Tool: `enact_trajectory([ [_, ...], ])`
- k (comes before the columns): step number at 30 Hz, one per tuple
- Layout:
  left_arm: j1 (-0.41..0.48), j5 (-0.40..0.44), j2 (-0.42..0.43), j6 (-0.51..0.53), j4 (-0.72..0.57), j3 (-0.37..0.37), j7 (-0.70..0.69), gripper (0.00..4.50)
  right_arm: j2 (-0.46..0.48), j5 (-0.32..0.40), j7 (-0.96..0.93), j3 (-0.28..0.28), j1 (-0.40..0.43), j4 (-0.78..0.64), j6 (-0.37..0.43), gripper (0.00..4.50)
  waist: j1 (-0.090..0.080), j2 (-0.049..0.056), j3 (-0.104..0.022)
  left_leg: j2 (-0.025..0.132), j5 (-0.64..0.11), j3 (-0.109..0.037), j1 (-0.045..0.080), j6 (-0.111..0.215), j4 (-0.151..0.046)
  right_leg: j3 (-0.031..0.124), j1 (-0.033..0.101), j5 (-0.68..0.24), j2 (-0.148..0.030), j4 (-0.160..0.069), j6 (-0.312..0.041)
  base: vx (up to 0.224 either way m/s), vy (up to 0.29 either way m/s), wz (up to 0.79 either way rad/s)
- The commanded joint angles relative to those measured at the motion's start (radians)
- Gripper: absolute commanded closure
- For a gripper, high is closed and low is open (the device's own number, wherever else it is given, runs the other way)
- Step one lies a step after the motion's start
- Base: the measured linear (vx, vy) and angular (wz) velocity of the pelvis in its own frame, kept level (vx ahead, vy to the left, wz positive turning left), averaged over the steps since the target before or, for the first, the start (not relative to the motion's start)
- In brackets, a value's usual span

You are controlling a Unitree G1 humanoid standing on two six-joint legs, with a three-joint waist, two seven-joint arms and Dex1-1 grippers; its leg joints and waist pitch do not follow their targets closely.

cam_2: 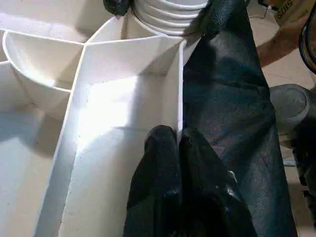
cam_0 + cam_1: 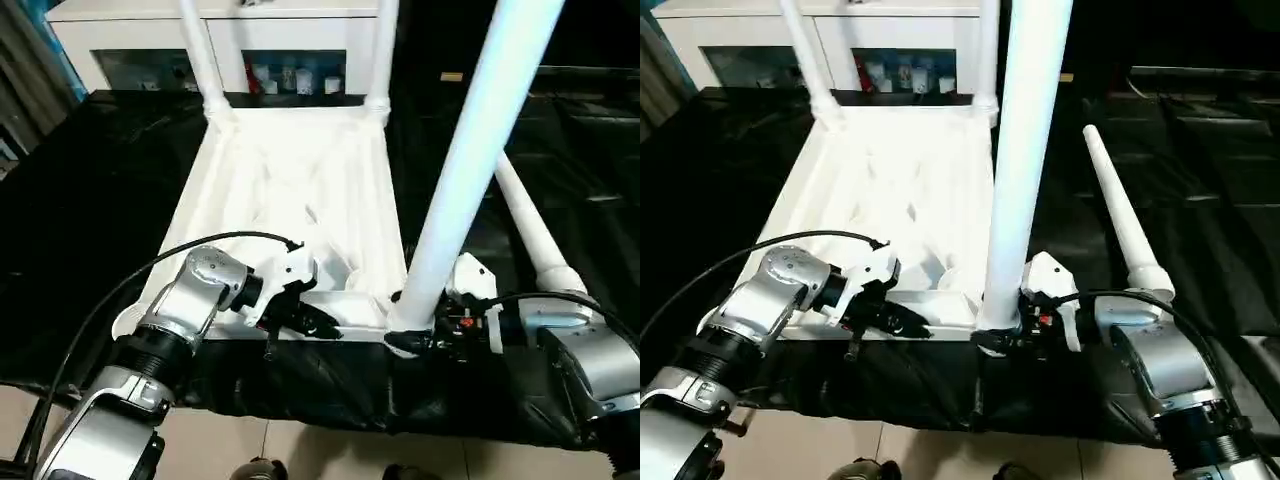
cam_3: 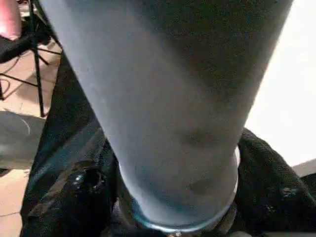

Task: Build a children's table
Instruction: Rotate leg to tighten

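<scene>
The table top (image 2: 290,200) lies upside down in the middle of the head views, ribbed underside up, on a black sheet (image 2: 90,200). Two legs (image 2: 205,60) already stand in the far corner sockets at the top of the frame. A third leg (image 2: 470,160) rises steeply from the near right corner socket at lower centre; it looks placed but perhaps not fully seated. A fourth leg (image 2: 535,230) lies loose on the sheet at right, so the near left corner socket is still to be filled.

The left gripper (image 2: 300,318), lower left of centre, is clenched on the near rim of the table top, steadying it. The right gripper (image 2: 420,335), at lower centre right, has its fingers around the base of the third leg where it meets the socket; whether they press or have let go, I cannot tell.
</scene>
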Motion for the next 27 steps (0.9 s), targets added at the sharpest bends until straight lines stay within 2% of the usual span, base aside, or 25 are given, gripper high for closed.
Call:
enact_trajectory([
  [1, -0.022, -0.062, -0.054, -0.024, -0.027, -0.048, -0.046, 4.50, 0.027, 0.012, 0.049, 0.103, -0.001, -0.038, 0.021, 1.57, -0.003, -0.017, -0.061, 0.058, -0.183, -0.021, 0.010, 0.113, -0.059, 0.043, 0.050, -0.225, -0.058, -0.063, -0.266, 0.000, 0.000, 0.00],
  [2, -0.018, -0.062, -0.054, -0.019, -0.030, -0.045, -0.045, 4.50, 0.034, 0.022, 0.044, 0.096, 0.003, -0.043, 0.030, 1.63, -0.002, -0.020, -0.061, 0.057, -0.176, -0.021, 0.010, 0.115, -0.059, 0.044, 0.050, -0.218, -0.058, -0.062, -0.268, 0.000, 0.000, 0.00],
  [6, -0.010, -0.063, -0.056, -0.003, -0.036, -0.041, -0.040, 4.50, 0.052, 0.045, 0.021, 0.078, 0.015, -0.054, 0.050, 1.73, 0.000, -0.021, -0.062, 0.057, -0.170, -0.021, 0.010, 0.118, -0.058, 0.043, 0.050, -0.226, -0.059, -0.062, -0.266, 0.000, 0.000, 0.00],
  [8, -0.008, -0.055, -0.067, 0.011, -0.028, -0.029, 0.001, 4.50, 0.089, 0.039, -0.051, 0.048, 0.020, -0.040, 0.046, 1.74, 0.001, -0.020, -0.061, 0.057, -0.171, -0.020, 0.010, 0.116, -0.058, 0.044, 0.049, -0.236, -0.059, -0.063, -0.261, 0.000, 0.000, 0.00],
  [11, -0.017, -0.039, -0.099, 0.027, 0.000, -0.003, 0.095, 4.50, 0.150, 0.015, -0.179, 0.002, 0.020, 0.001, 0.024, 1.75, -0.004, -0.020, -0.060, 0.055, -0.199, -0.023, 0.010, 0.090, -0.062, 0.042, 0.046, -0.288, -0.061, -0.068, -0.248, 0.000, 0.000, 0.00],
  [13, -0.023, -0.031, -0.120, 0.039, 0.013, 0.009, 0.148, 4.50, 0.180, 0.002, -0.244, -0.016, 0.017, 0.021, 0.024, 1.75, -0.012, -0.021, -0.055, 0.054, -0.227, -0.023, 0.010, 0.074, -0.066, 0.043, 0.044, -0.324, -0.059, -0.073, -0.238, 0.000, 0.000, 0.00],
  [14, -0.028, -0.022, -0.151, 0.054, 0.025, 0.024, 0.221, 4.50, 0.219, -0.020, -0.333, -0.036, 0.013, 0.045, 0.027, 1.76, -0.019, -0.021, -0.054, 0.054, -0.243, -0.023, 0.011, 0.063, -0.066, 0.044, 0.042, -0.341, -0.059, -0.076, -0.233, 0.000, 0.000, 0.00],
  [15, -0.029, -0.018, -0.171, 0.062, 0.030, 0.032, 0.264, 4.50, 0.244, -0.030, -0.384, -0.047, 0.014, 0.056, 0.029, 1.76, -0.023, -0.023, -0.054, 0.052, -0.256, -0.028, 0.011, 0.052, -0.069, 0.042, 0.045, -0.365, -0.060, -0.078, -0.224, 0.000, 0.000, 0.00],
  [16, -0.029, -0.018, -0.171, 0.062, 0.030, 0.032, 0.264, 4.50, 0.244, -0.030, -0.384, -0.047, 0.014, 0.056, 0.029, 1.77, -0.025, -0.024, -0.055, 0.051, -0.255, -0.027, 0.010, 0.050, -0.069, 0.043, 0.045, -0.367, -0.059, -0.079, -0.219, 0.000, 0.000, 0.00],
  [20, 0.003, 0.012, -0.248, 0.108, -0.014, 0.027, 0.400, 4.50, 0.374, -0.057, -0.575, -0.071, 0.035, 0.050, 0.044, 1.78, -0.038, -0.026, -0.053, 0.048, -0.263, -0.028, 0.009, 0.054, -0.069, 0.043, 0.042, -0.414, -0.060, -0.087, -0.192, 0.000, 0.000, 0.00],
  [23, 0.018, 0.034, -0.262, 0.107, -0.029, 0.012, 0.440, 4.50, 0.419, -0.068, -0.637, -0.078, 0.040, 0.047, 0.038, 1.78, -0.039, -0.024, -0.054, 0.050, -0.250, -0.028, 0.009, 0.062, -0.071, 0.045, 0.041, -0.384, -0.058, -0.085, -0.190, 0.000, 0.000, 0.00],
  [27, 0.018, 0.034, -0.262, 0.107, -0.029, 0.012, 0.440, 4.50, 0.419, -0.068, -0.637, -0.078, 0.040, 0.047, 0.038, 1.78, -0.042, -0.022, -0.052, 0.049, -0.284, -0.027, 0.011, 0.061, -0.074, 0.044, 0.039, -0.401, -0.056, -0.089, -0.183, 0.000, 0.000, 0.00],
])
